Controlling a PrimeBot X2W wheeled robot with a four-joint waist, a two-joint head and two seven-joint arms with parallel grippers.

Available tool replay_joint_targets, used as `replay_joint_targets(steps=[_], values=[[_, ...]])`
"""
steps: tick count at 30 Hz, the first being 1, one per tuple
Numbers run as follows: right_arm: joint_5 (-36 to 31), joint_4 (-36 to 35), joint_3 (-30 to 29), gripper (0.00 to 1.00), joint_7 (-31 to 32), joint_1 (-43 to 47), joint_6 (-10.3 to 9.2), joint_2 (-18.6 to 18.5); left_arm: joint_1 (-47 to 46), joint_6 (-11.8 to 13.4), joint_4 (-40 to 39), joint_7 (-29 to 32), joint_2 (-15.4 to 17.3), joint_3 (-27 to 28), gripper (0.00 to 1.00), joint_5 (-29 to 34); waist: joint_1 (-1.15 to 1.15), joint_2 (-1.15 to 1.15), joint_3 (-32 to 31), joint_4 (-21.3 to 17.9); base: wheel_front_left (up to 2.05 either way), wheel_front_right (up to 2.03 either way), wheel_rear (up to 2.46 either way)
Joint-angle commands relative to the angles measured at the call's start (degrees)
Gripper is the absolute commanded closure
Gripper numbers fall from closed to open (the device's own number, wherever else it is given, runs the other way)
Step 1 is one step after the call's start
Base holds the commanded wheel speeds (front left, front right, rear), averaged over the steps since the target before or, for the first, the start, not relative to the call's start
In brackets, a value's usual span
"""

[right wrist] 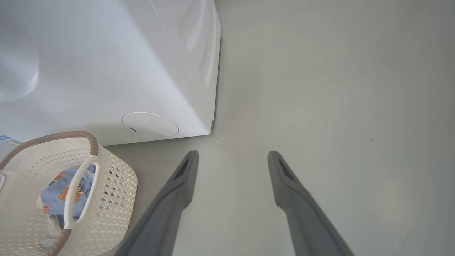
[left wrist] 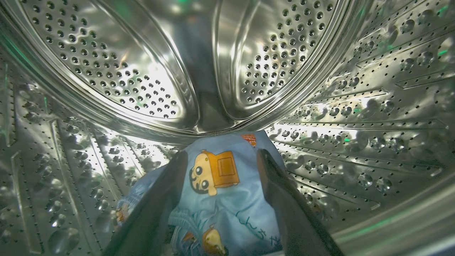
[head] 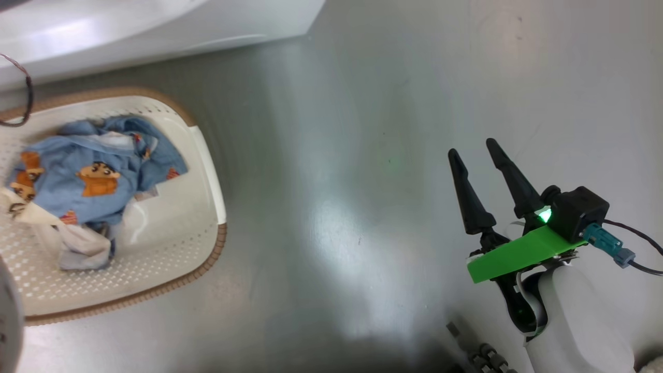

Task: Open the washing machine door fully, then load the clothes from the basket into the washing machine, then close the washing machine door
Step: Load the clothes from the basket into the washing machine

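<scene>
Left gripper (left wrist: 223, 153) reaches deep into the perforated steel drum (left wrist: 106, 71), its 2 fingers spread wide either side of a blue cartoon-print garment (left wrist: 227, 199) lying on the drum's lower wall, seemingly let go there as part of the load. Right gripper (head: 472, 147), also wide and empty, hangs over bare floor (head: 336, 155), well clear of the work. More clothes (head: 93, 176) sit heaped at one end of the basket (head: 207, 155), which stands just beside the washing machine (right wrist: 106, 71), near its round filter cap (right wrist: 150, 124), handy for the next pickup.
</scene>
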Motion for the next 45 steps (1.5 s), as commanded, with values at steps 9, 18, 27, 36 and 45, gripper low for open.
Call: replay_joint_targets(steps=[9,18,27,36,45], values=[[-0.14,-0.18,-0.32,0.00,-0.27,2.89,0.36,-0.12,11.80,0.55,-9.66,-0.67,0.67,2.07,0.00,-1.96,0.00,0.00,-5.47,2.13,0.00,0.00,0.00],[-0.26,1.01,-0.88,0.00,-0.27,4.00,0.36,-0.17,26.48,0.23,-20.52,-0.68,-0.87,4.86,0.00,-2.53,0.00,0.00,-11.72,2.91,0.00,0.00,0.00],[-0.53,1.53,-1.41,0.00,-0.27,5.30,0.36,-0.05,41.38,0.45,-32.94,-0.68,-3.58,8.16,0.00,-1.64,0.00,0.00,-17.58,2.79,0.00,0.00,0.00],[-0.95,1.72,-1.07,0.00,-0.27,7.03,0.36,0.11,54.34,0.63,-43.10,-0.69,-6.63,12.09,0.00,-0.19,0.00,0.00,-23.55,2.08,0.00,0.00,0.00],[-1.43,2.54,-0.65,0.00,-0.27,8.80,0.36,0.45,67.06,1.46,-50.74,-0.69,-8.87,14.56,0.00,2.04,0.00,0.00,-29.88,1.36,0.00,0.00,0.00]])
